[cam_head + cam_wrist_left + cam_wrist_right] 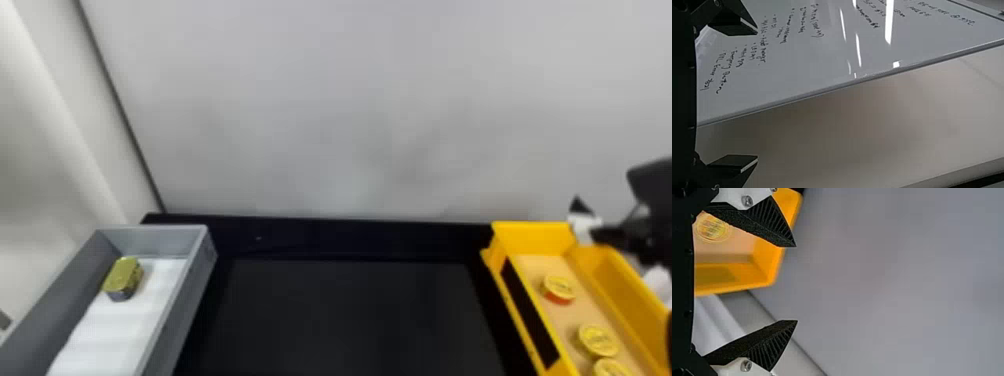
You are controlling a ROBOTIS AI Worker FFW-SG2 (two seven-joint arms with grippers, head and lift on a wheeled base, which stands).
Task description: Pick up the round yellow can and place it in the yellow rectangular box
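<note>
- Right tool (796, 283), parted and empty, hangs by the bench's far right corner, near the far end of the yellow rectangular box (531, 239).
- Left tool (757, 95), likewise spread with nothing in its grip, faces a whiteboard (801, 70).
- Three round yellow cans lie inside the yellow box along the right edge of the bench (350, 315): a red-sided can (558, 287) towards the far end, a second can (598, 341) nearer the robot, and a third can (611, 368) beside it, partly cut off by the lower border of the head view.
- Across the bench, at its left edge, a gold-topped oblong tin (123, 277) sits in a grey tray (160, 240) on a white liner (120, 325); not being round, it appears to fall outside the job.
- By all appearances the placing is complete, though which of the three was the can to be delivered cannot be told.
- Little seems left beyond drawing the empty right tool clear without catching the box's wall.
</note>
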